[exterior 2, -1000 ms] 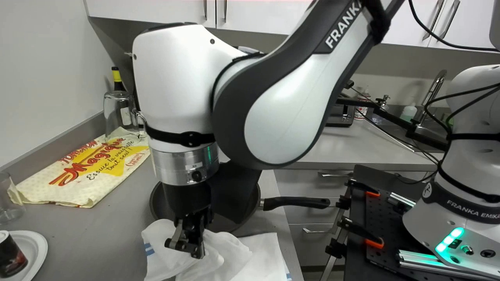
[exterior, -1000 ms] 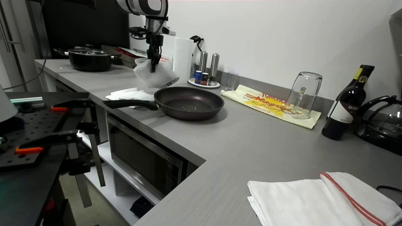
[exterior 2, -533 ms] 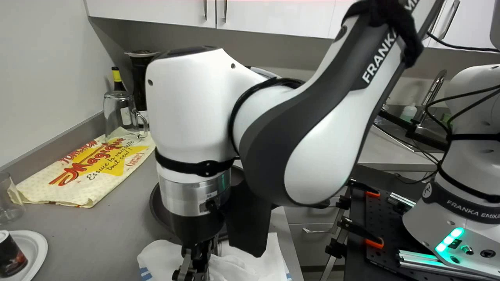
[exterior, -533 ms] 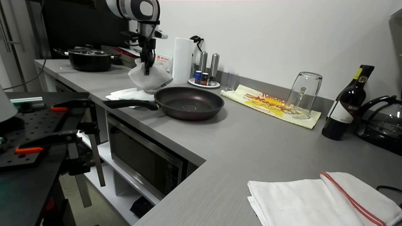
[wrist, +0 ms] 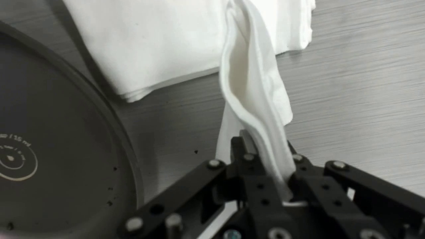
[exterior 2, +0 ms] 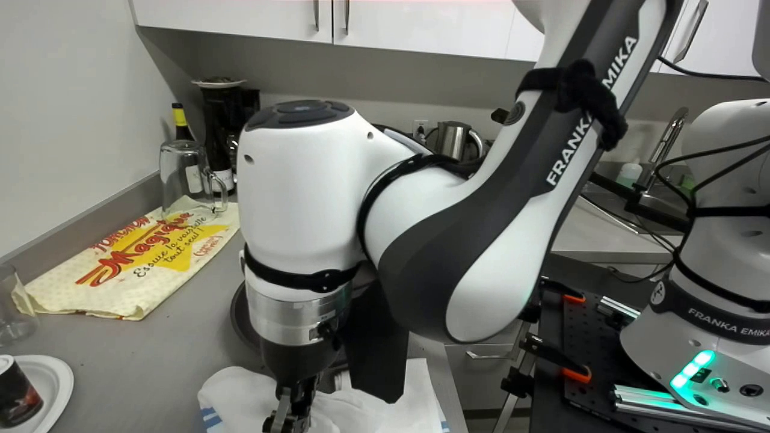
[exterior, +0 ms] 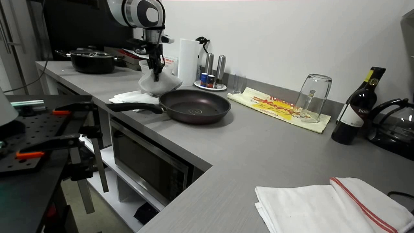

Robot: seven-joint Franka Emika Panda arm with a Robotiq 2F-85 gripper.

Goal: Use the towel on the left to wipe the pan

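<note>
My gripper (exterior: 156,78) is shut on a white towel (exterior: 161,84) with blue stripes at one end. In the wrist view the towel (wrist: 252,79) runs up between the fingers (wrist: 268,146). It hangs low over the counter beside the dark pan (exterior: 195,106), apart from the pan's inside. The pan (wrist: 66,126) lies left in the wrist view, with a few dark crumbs inside. In an exterior view the arm covers much of the pan (exterior 2: 242,316). White folded cloth (wrist: 156,43) lies on the counter; whether it joins the held towel I cannot tell.
The pan's handle (exterior: 136,107) points to the counter's front edge. A paper towel roll (exterior: 188,63) and a plate with small cans (exterior: 210,86) stand behind. A glass mug (exterior: 313,97) stands on a yellow cloth (exterior: 275,106). A red-striped towel (exterior: 323,207) lies farther along.
My gripper has moved lower with the towel, and the towel now hangs closer to the counter. The pan and the other objects have stayed in place.
</note>
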